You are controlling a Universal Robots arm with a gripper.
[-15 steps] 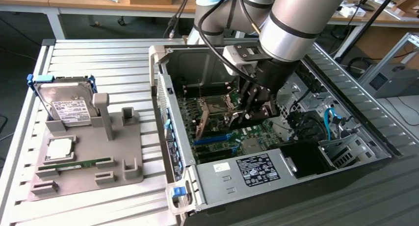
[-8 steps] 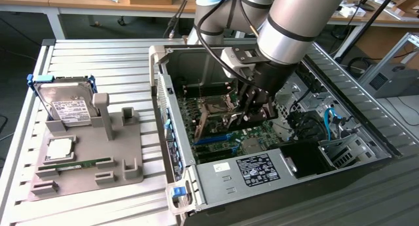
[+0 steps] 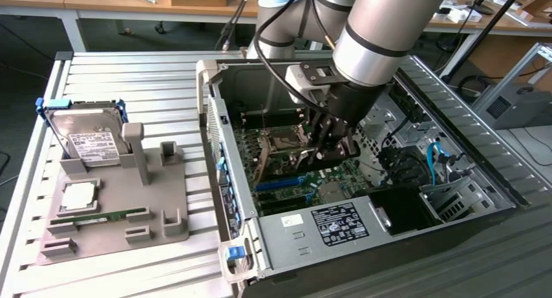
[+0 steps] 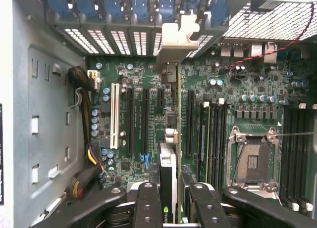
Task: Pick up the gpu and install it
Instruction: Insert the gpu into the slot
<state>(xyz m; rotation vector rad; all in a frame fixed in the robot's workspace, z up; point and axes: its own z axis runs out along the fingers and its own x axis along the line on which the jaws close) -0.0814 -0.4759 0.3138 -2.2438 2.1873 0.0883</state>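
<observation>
We find the hand (image 3: 326, 145) lowered inside the open computer case (image 3: 285, 78), which lies on its side on the slatted bench (image 3: 138, 85) towards the exterior view's right. Its fingers (image 4: 147, 205) stand partly closed and clamp the gpu (image 4: 168, 183) by its upper edge, the card held on edge between them. In the wrist view the card hangs over the motherboard (image 4: 247, 114), among the long expansion slots (image 4: 130, 121), with its silver bracket (image 4: 174, 40) reaching up to the row of slot covers at the case's rear wall; we cannot tell whether the card edge is yet seated in a slot. In our judgement the gpu is a light, stiff, thin board, easily damaged by bending or by pressure on its components, and its smooth faces could slide in a weak grip; the sound place to hold it is along the top edge near the middle, as it is held now, keeping clear of the contact edge and the bracket. To the exterior view's left, well apart from the case, a grey fixture tray (image 3: 112, 227) carries a silver hard drive (image 3: 84, 138) standing upright at its far end and a slim green memory stick (image 3: 99, 216) lying nearer.
</observation>
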